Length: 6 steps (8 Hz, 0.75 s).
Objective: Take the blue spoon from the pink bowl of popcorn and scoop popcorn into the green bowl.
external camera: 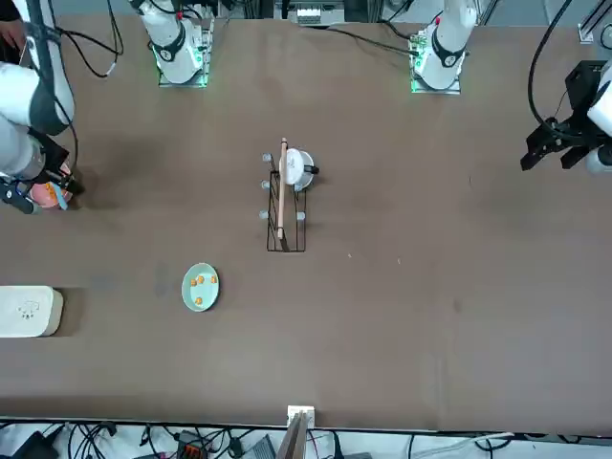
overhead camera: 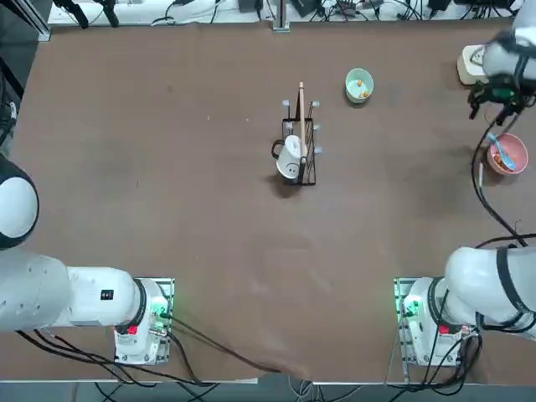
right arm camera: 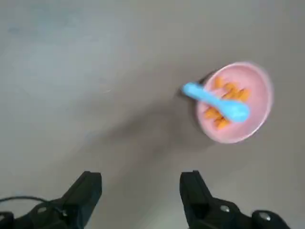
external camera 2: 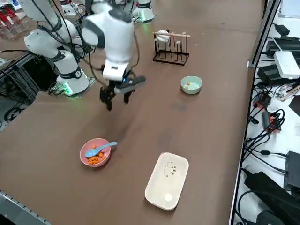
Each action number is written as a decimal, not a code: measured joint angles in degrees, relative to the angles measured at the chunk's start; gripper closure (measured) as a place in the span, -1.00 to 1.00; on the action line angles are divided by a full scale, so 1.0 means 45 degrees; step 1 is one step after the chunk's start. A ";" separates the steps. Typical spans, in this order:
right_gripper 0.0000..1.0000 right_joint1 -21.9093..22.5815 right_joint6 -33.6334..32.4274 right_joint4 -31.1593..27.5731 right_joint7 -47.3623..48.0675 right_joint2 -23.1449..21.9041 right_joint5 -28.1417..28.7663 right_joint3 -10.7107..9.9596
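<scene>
Wrist view: right gripper jaws wide, empty; blue spoon lies off beyond one jaw, thin handle — prob. slips or tips pink bowl.

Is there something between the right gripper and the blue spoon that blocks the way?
Nothing visible does. The right gripper hangs open above bare table; the blue spoon lies in the pink bowl, its handle over the rim, free to grasp.

Brown matte table. Near centre: black wire rack w/ white mug and wooden stick. Pale mint-green round bowl just beyond it toward far edge. Salmon-pink round bowl at right edge; cream rounded-square container near far-right corner. Arm bases on near edge.
</scene>
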 joint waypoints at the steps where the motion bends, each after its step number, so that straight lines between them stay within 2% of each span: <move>1: -1.00 0.0045 -0.1420 0.0958 -0.0228 -0.0086 0.1208 0.0494; 2: -1.00 0.0176 -0.2684 0.1904 -0.0691 -0.0113 0.1894 0.0728; 3: -1.00 0.0456 -0.3580 0.2858 -0.1446 -0.0136 0.2345 0.0759; 4: -1.00 0.1108 -0.4337 0.3877 -0.1990 -0.0175 0.2587 0.0597; 6: -1.00 0.3545 -0.5224 0.5275 -0.2253 -0.0547 0.3060 -0.0625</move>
